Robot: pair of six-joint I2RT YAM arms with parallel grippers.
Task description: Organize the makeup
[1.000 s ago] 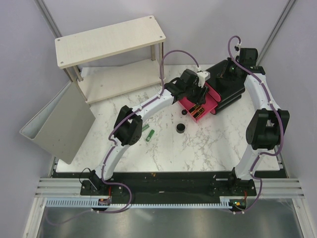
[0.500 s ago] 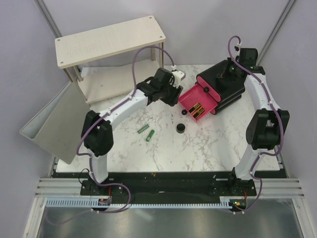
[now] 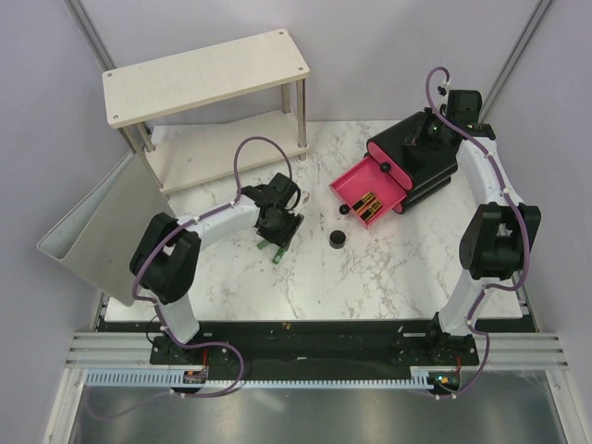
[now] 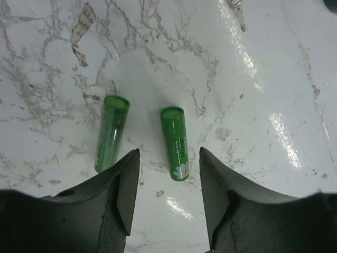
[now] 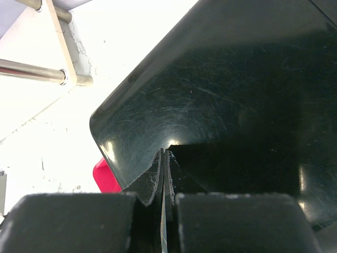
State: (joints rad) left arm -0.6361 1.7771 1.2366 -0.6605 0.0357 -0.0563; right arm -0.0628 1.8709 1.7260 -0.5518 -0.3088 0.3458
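Marble tabletop (image 3: pixel 388 268) carries all items. Nearest, the left gripper (image 4: pixel 168 154) hangs spread, holding nothing, with one green tube (image 4: pixel 175 141) framed between its fingers; judged lined up for a pinch across its width. Second tube (image 4: pixel 111 133) lies just beside, outside the jaws. Jar (image 3: pixel 339 240) sits loose beyond, near the pink drawer (image 3: pixel 354 185), which stands open and holds black-and-gold pieces (image 3: pixel 367 203), likely to receive the rest. Farthest, the right gripper (image 5: pixel 163 156), pressed together, rests on the box (image 5: pixel 237 95), apparently steadying it
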